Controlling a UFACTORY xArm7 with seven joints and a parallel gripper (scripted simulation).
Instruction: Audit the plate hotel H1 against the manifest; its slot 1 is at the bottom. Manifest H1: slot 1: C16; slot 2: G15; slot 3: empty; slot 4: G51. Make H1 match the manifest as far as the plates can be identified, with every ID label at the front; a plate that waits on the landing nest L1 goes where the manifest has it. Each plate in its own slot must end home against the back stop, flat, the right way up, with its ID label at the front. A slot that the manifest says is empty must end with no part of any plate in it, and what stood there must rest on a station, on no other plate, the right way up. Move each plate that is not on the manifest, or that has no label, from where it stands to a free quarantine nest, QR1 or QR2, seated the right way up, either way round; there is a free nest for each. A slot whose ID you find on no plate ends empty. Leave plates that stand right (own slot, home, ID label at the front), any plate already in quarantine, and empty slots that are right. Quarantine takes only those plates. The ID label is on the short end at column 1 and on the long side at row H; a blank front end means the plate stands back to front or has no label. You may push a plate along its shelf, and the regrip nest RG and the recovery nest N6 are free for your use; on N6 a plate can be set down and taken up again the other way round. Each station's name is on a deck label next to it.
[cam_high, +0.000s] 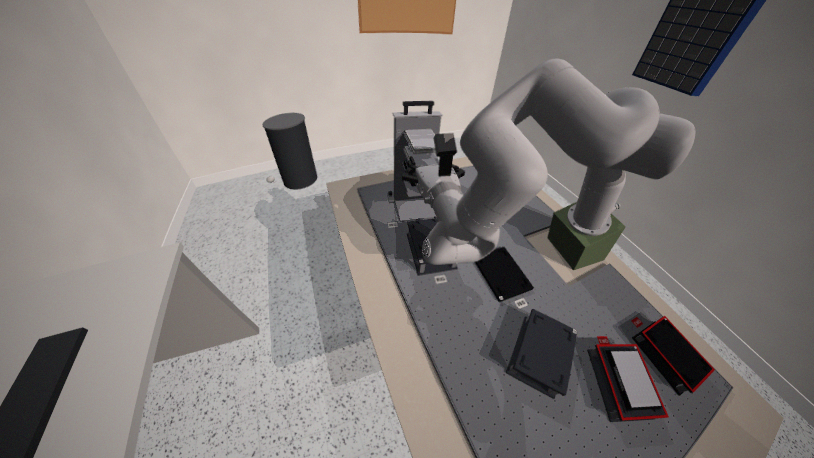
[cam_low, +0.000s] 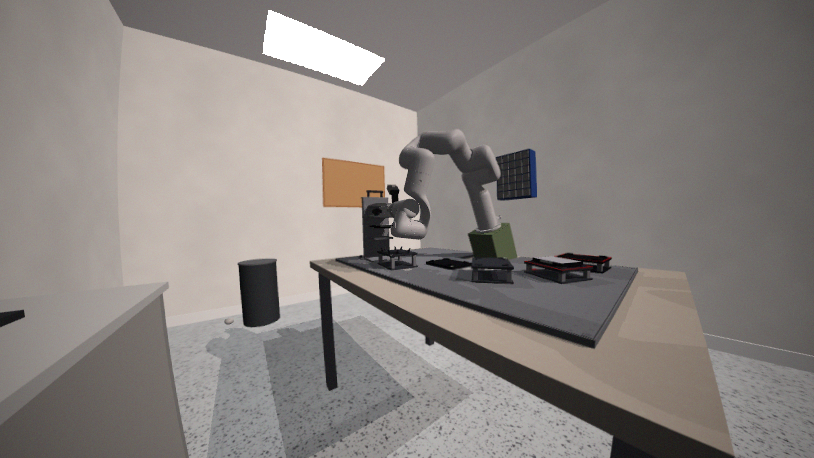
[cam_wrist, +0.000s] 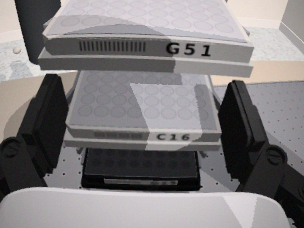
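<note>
In the wrist view I face the front of the plate hotel H1 (cam_high: 415, 153). A pale plate labelled G51 (cam_wrist: 143, 25) sits on the top shelf with its label to the front. Under it lies a pale plate labelled C16 (cam_wrist: 143, 112), label also to the front. Below that is a dark plate (cam_wrist: 142, 169); I can read no label on its front end. My gripper (cam_wrist: 144, 95) is open, with one finger on each side of the C16 plate's front end, and holds nothing. I cannot tell the lower slot numbers.
A red-framed quarantine nest (cam_high: 631, 381) holds a white plate; the red-framed nest beside it (cam_high: 677, 353) looks dark and bare. A dark raised nest (cam_high: 540, 350) and a flat black pad (cam_high: 503, 273) lie mid-deck. A bin (cam_high: 290, 150) stands on the floor.
</note>
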